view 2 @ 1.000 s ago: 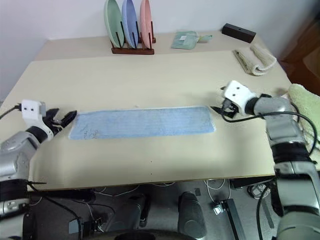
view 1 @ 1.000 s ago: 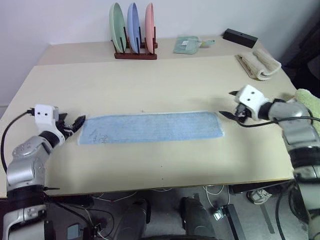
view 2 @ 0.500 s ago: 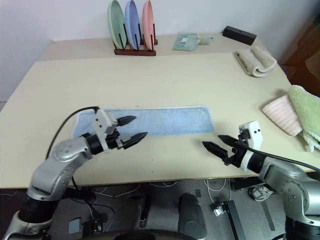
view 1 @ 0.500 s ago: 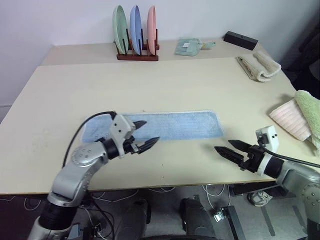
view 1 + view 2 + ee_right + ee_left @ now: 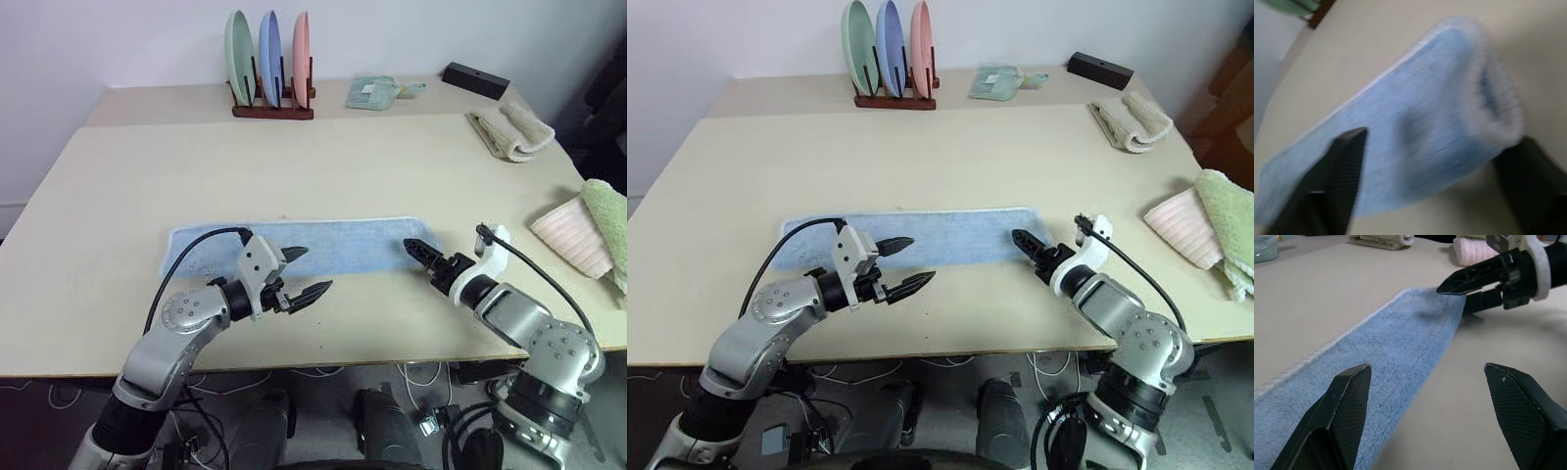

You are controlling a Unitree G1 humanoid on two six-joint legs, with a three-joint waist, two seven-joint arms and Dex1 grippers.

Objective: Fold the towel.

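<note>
Towel (image 5: 294,247): light blue terry, a long narrow strip, lay flat and full length across the near middle of the table (image 5: 323,166), long sides running left to right, no fold made. Pale hem along the far edge; small dark mark near its left end.

Handling, as judged: light, soft and limp; it would sag and trail when lifted, drag on the tabletop, and crease wherever pinched. Not fragile, and the nap should give fair grip. Best taken at the corners of one short end, hem included, so the end lifts square.

Left gripper (image 5: 309,274): jaws wide apart, empty, held over the towel's near edge around the middle of its length.

Right gripper (image 5: 418,253): at the towel's right short end, one finger over the cloth by the near corner. In the right wrist view the end sat between the two fingers, which stood apart; no pinch was evident.

Other items: plate rack (image 5: 271,73), mint dustpan (image 5: 370,91), beige roll (image 5: 509,130), all well apart at the far side.
</note>
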